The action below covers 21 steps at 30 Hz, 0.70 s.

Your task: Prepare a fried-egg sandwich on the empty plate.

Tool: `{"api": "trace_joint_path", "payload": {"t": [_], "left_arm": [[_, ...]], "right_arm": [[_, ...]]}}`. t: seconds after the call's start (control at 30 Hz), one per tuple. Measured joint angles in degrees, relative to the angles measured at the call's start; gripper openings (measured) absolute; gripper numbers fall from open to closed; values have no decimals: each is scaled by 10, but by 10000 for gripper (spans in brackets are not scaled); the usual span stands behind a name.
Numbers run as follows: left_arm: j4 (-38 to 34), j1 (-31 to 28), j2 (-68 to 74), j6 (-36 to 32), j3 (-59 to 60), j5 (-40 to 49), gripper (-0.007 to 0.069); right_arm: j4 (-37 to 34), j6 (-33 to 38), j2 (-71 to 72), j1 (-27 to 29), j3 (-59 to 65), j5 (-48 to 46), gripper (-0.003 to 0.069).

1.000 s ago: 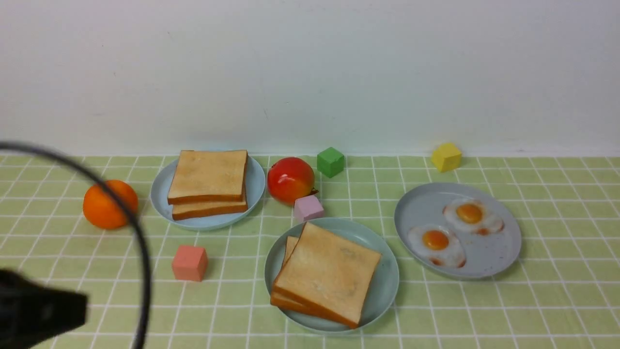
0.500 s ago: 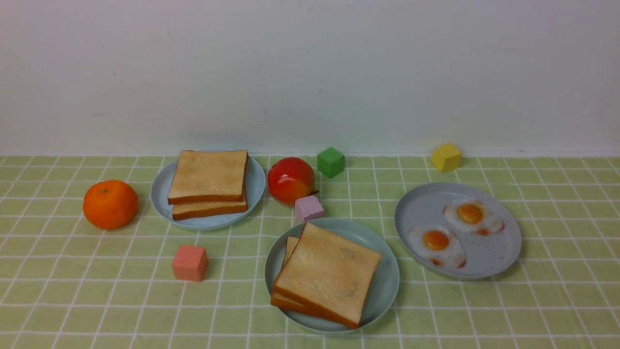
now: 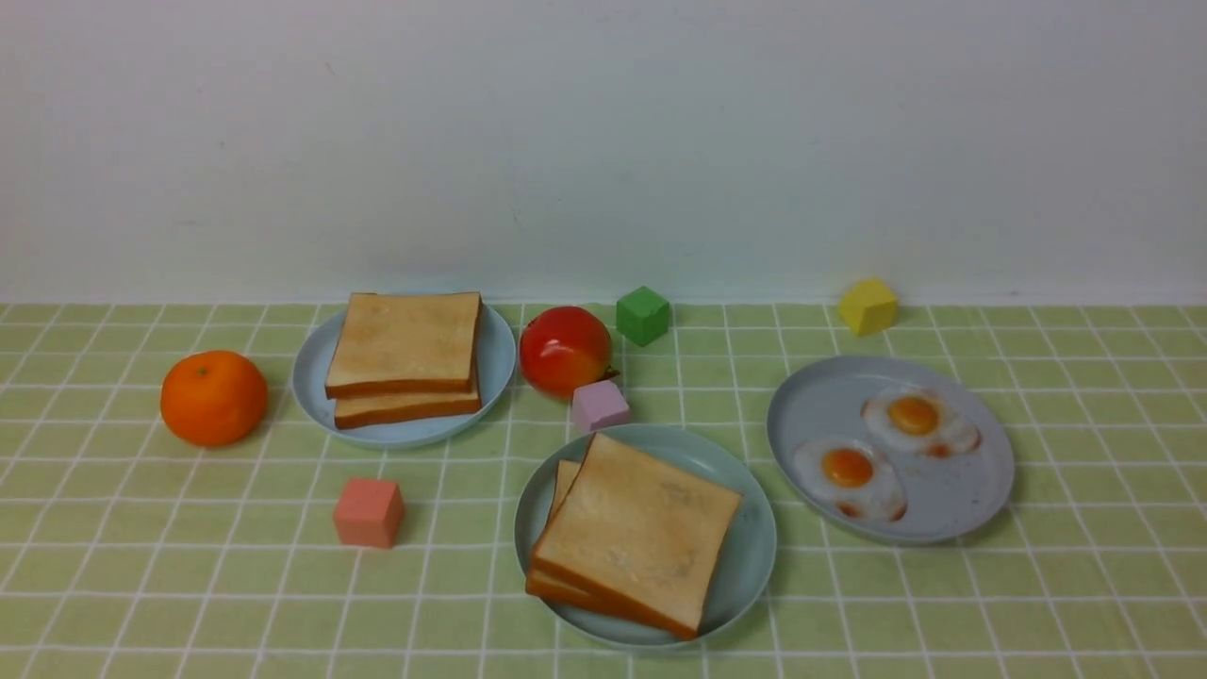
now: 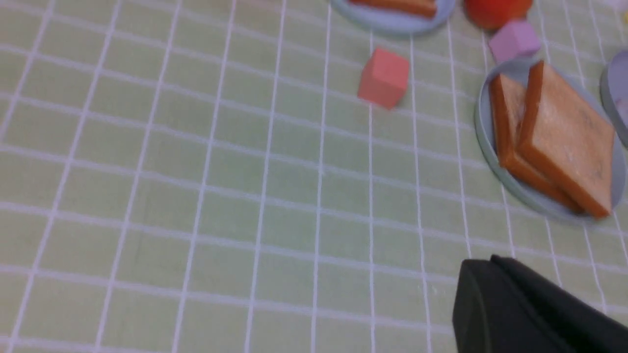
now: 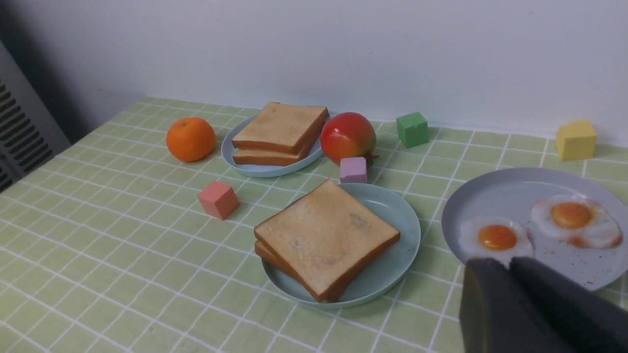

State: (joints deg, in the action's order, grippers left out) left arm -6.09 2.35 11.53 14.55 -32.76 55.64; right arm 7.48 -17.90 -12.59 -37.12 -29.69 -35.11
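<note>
A: Where is the fried-egg sandwich [image 3: 634, 534] sitting?

B: It is lying on the mint plate [image 3: 752, 552], near the middle of the counter [image 3: 189, 566], its top slice skewed over the lower one. No egg is showing between them.

A: And the tools?

B: The left tool [image 4: 532, 306] and right tool [image 5: 535, 306] are each hanging above the counter with their fingers lying together, holding nothing. Two eggs [image 3: 882, 451] are sitting on the grey plate [image 3: 981, 509].

An orange [image 3: 214, 397], tomato [image 3: 565, 349] and pink [image 3: 368, 512], lilac [image 3: 599, 405], green [image 3: 643, 315], yellow [image 3: 868, 306] cubes are seen on checked cloth [image 3: 189, 566]
</note>
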Motion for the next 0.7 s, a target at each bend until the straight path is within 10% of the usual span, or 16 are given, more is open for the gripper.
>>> {"api": "trace_joint_path", "payload": {"t": [0.3, 0.7], "left_arm": [[86, 0, -121, -11, 305, -357, -13], [113, 0, -121, -30, 343, -321, -9]], "right_arm": [[0, 0, 0, 0, 0, 1, 83], [4, 0, 0, 0, 0, 1, 96]]}}
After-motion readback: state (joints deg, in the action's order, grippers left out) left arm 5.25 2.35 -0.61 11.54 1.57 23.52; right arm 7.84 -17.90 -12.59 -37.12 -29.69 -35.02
